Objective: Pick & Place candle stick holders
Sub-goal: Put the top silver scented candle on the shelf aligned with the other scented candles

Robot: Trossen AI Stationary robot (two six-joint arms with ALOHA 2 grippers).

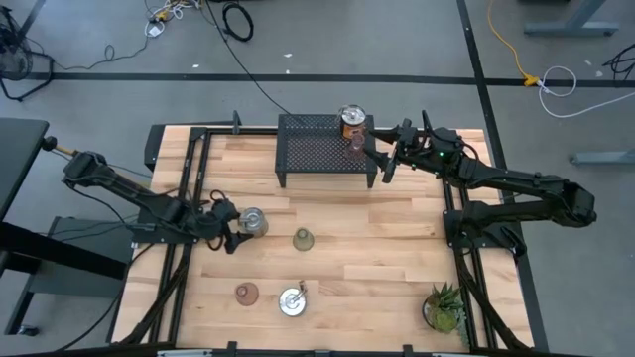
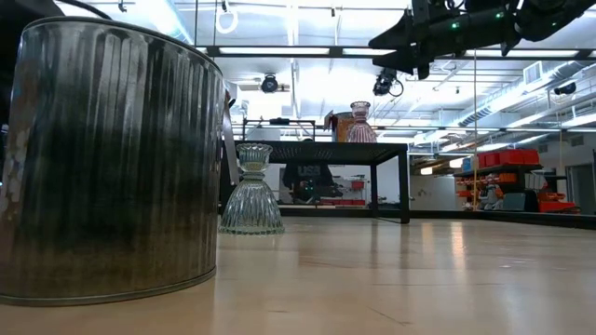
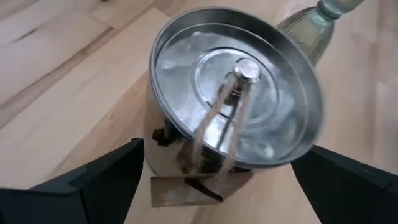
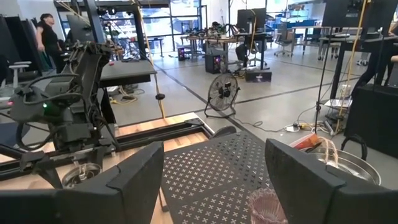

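left claw lining up on the silver tin holder

left gripper (image 1: 230,230) wide open, holding nothing; ribbed silver tin holder with round shiny top (image 3: 233,106) sits just ahead, between its fingers (image 3: 102,177). judgement: centre on the body below the flared rim, advance, clamp firmly. right gripper (image 1: 382,159) open, empty, over black mesh rack (image 1: 322,149), pink glass cup (image 4: 268,206) just ahead.
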